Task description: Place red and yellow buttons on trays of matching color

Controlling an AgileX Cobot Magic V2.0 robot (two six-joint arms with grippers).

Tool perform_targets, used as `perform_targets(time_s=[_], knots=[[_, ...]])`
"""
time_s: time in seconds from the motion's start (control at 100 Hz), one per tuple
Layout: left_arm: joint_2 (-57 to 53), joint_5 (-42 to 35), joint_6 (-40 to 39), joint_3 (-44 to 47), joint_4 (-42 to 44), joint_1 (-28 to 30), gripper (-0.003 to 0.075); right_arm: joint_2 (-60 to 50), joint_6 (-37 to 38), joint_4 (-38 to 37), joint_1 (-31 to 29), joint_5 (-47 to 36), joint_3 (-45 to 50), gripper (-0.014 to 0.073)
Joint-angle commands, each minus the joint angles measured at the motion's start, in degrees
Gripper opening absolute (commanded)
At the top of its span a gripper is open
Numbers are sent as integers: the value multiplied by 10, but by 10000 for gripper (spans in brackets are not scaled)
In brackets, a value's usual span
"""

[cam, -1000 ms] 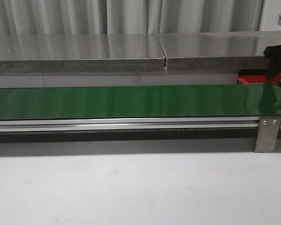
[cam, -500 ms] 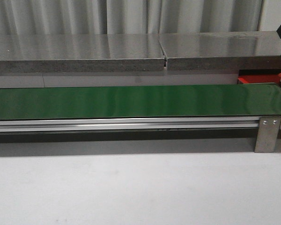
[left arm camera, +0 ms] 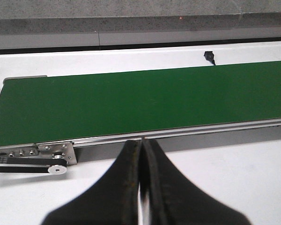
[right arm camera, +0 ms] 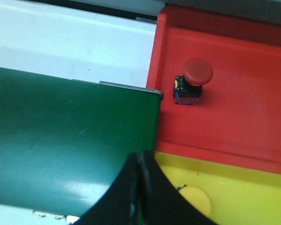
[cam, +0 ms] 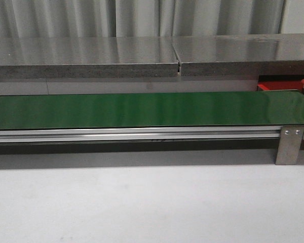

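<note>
Beyond the right gripper (right arm camera: pixel 139 161), whose fingers are pressed together on nothing, a red button (right arm camera: pixel 192 83) stands upright in the red tray (right arm camera: pixel 253 117); a yellow cap (right arm camera: pixel 195 199) lies beside them in the yellow tray (right arm camera: pixel 243 187). The left gripper (left arm camera: pixel 141 149), equally closed and empty, faces the green belt (left arm camera: pixel 140 103)

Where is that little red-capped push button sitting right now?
The red-capped push button stands upright on the bright red tray, just past the green belt's right end, seen from the right wrist.
</note>
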Motion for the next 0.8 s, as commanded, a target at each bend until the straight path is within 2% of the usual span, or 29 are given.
perform_targets(time_s=[0.0,0.17,0.79], knots=[[2,-41,1,-16,-5,-5,-19,-63,-7,-2,7,-21,16,-69],[2,-41,1,-16,-5,-5,-19,-138,-7,-2,11,6,64,-69],[2,-41,1,-16,-6,-5,-19,-428,-7,20,11,8,248,-69]])
